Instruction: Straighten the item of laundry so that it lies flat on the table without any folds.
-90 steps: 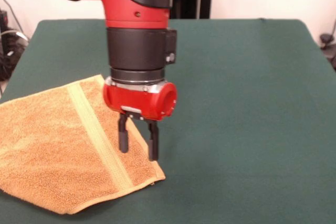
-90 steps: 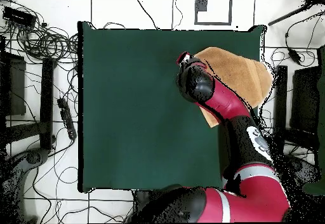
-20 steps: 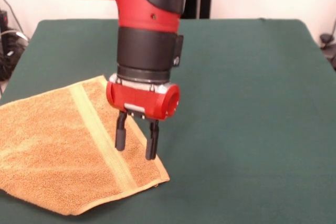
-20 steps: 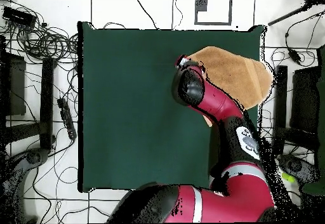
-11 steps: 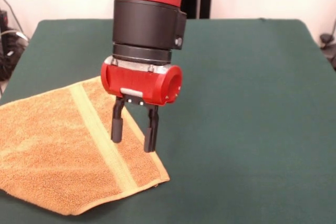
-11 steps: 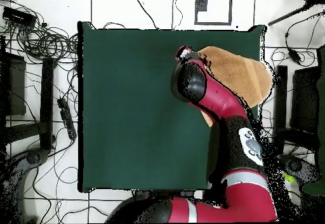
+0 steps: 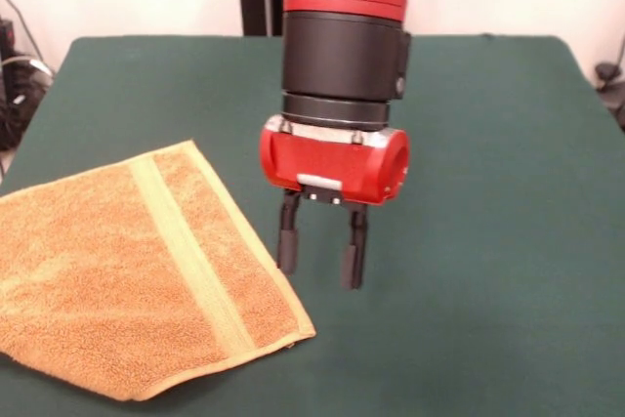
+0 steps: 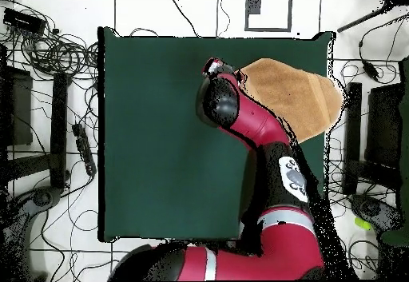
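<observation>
The orange-tan towel (image 7: 117,280) lies spread on the green table (image 7: 488,241) at the front left, with its paler stripe (image 7: 186,251) running diagonally. Its left part hangs past the table edge. My gripper (image 7: 320,259) is open and empty. It hangs above the bare table just right of the towel's right hem, clear of the cloth. In the overhead view the towel (image 8: 299,95) lies at the table's upper right, and the gripper (image 8: 211,65) shows left of it, mostly hidden under the arm. No white tag shows on the towel.
The red and black arm (image 8: 256,135) crosses the table from the bottom of the overhead view. Cables and equipment (image 8: 48,47) lie on the floor around the table.
My gripper has moved off the towel's right edge to the bare table beside it, still open. The towel's corner lies much as it did 4.5 s ago.
</observation>
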